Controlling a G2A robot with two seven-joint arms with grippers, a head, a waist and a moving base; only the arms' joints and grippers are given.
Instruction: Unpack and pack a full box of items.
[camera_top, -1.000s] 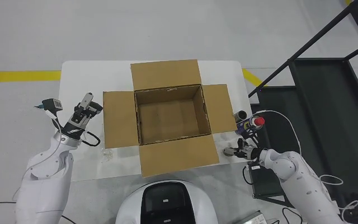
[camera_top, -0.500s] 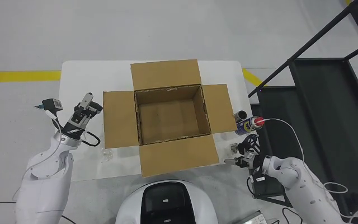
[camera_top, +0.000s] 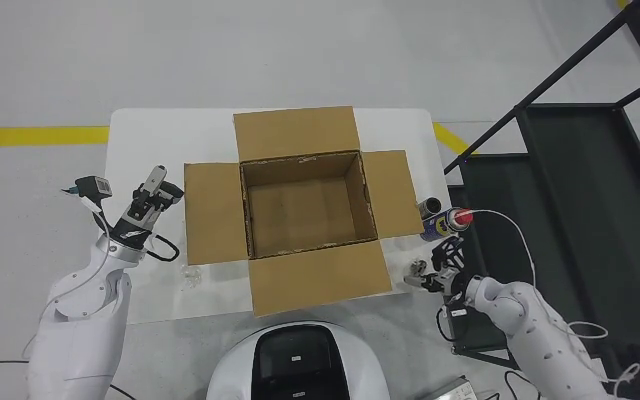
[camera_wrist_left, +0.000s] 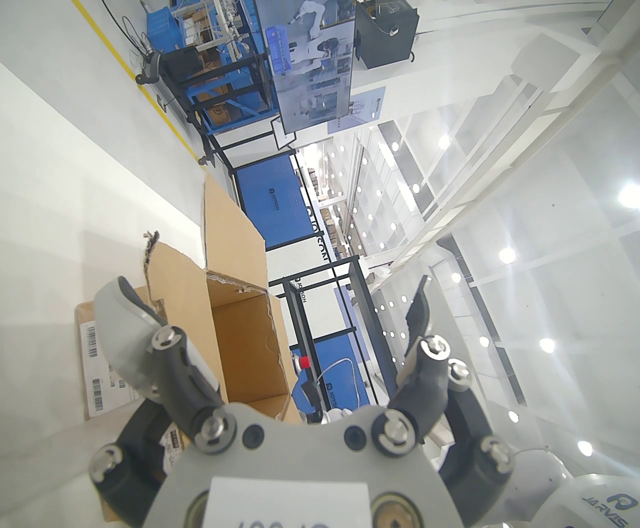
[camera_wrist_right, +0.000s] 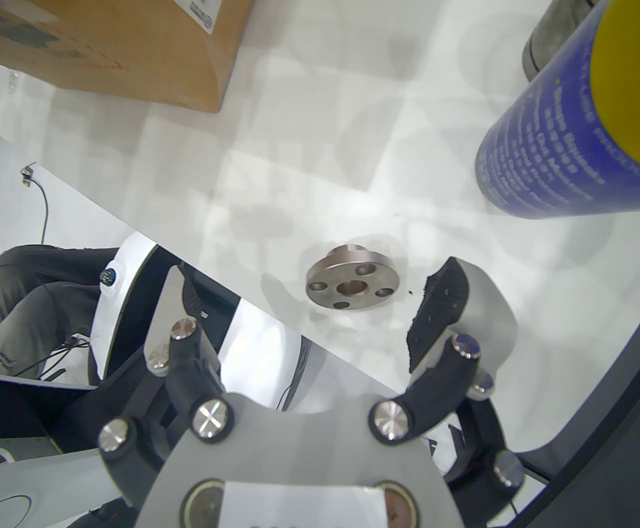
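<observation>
Steel flange (camera_wrist_right: 352, 285), round and grey, lies just before released right gripper (camera_top: 428, 277). Left gripper (camera_wrist_left: 267, 305), also released, faces open brown cardboard box (camera_top: 300, 275).

Beyond the right claw (camera_wrist_right: 312, 320), the blue can (camera_wrist_right: 555, 125) is cut off at its cap end by the picture's edge, and the grey can (camera_wrist_right: 555, 45) behind it is left as a sliver at that edge. From above, the flange (camera_top: 413, 270) beside that claw is too small for its holes to be made out, and a clear scrap (camera_top: 186, 277) behind the left claw (camera_top: 158, 178) cannot be identified. Past the left claw, the box (camera_wrist_left: 235, 325) floor is hidden by the near wall, and the blue can is covered by the box but for its red cap.
</observation>
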